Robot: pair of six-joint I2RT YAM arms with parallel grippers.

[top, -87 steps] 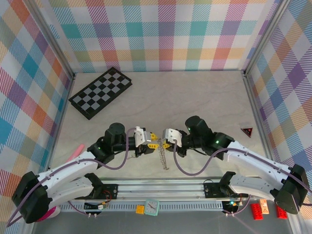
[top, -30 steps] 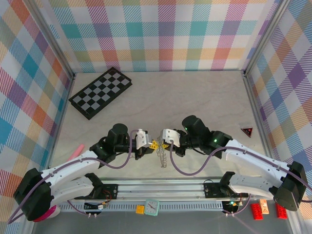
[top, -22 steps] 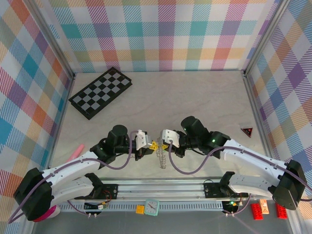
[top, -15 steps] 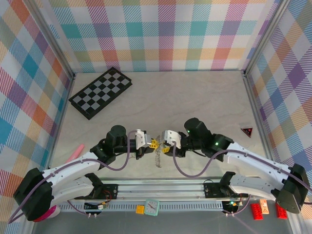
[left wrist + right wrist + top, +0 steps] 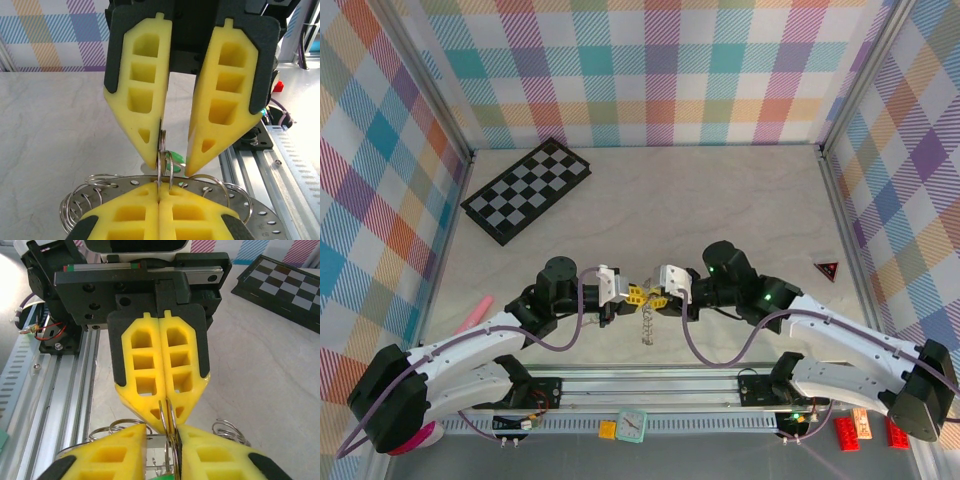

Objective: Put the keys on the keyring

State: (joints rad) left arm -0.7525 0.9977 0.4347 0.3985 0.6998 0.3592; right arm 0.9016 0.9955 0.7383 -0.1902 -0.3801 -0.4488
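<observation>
**Visitor:** What could go wrong from here?

**Onlooker:** The main risk is dropping the keyring (image 5: 647,326). It hangs edge-on beneath the two claws, over the near part of the table (image 5: 670,200). As far as I can judge, its weight is carried by one thin wire loop (image 5: 162,150) pinched in the left gripper (image 5: 163,426). A twist or tug from the opposite side could draw that wire out of the pads, and the ring would fall.

**Visitor:** Anything else?

**Onlooker:** A key could go astray. Of the keys (image 5: 175,158) I make out only a scrap of mint green just behind the tips of the right gripper (image 5: 172,166). I cannot tell whether it is pinched or merely resting there. If it is loose, a closing move could flick it away. Squeezing the loop so close to the other claw might also press the wire turns together rather than part them.

**Visitor:** What state are the claws in?

**Onlooker:** The left one is fully closed, with its pads together on the wire. The right one has a narrow gap. The loop stands between its fingers and one pad looks to be against the wire, but I would say nothing is clamped.

**Visitor:** And the pose of the arms?

**Onlooker:** Both arms reach inward from their bases with elbows out and forearms low. The wrists are turned to face each other, and the fingertips meet almost nose to nose at the centre, just beyond the front rail (image 5: 650,385). The chessboard (image 5: 525,190) lies well apart, at the far left.
</observation>
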